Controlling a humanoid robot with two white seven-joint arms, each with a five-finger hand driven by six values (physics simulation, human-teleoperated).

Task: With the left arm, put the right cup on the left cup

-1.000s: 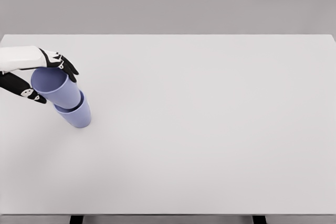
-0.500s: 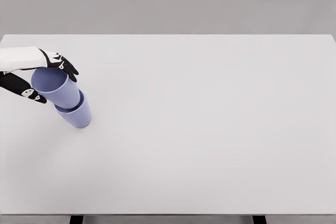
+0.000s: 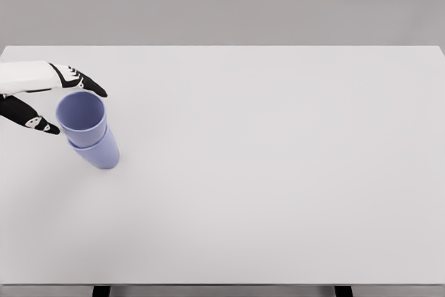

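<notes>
Two lavender cups stand nested at the table's left. The upper cup (image 3: 83, 122) sits upright inside the lower cup (image 3: 102, 156), its mouth open toward the camera. My left hand (image 3: 79, 111) reaches in from the left edge. Its black fingers (image 3: 89, 85) are spread behind the upper cup's rim and its thumb (image 3: 36, 123) lies just left of that rim. The hand looks open, with the cup seated between finger and thumb and a small gap showing at the rim. The right arm does not appear.
The white table (image 3: 278, 172) stretches to the right and front of the cups. Its front edge runs along the bottom, with dark legs below. A grey wall stands behind.
The upper cup was tilted and held by the left hand. It has dropped upright into the lower cup, and the fingers have spread off its rim.
</notes>
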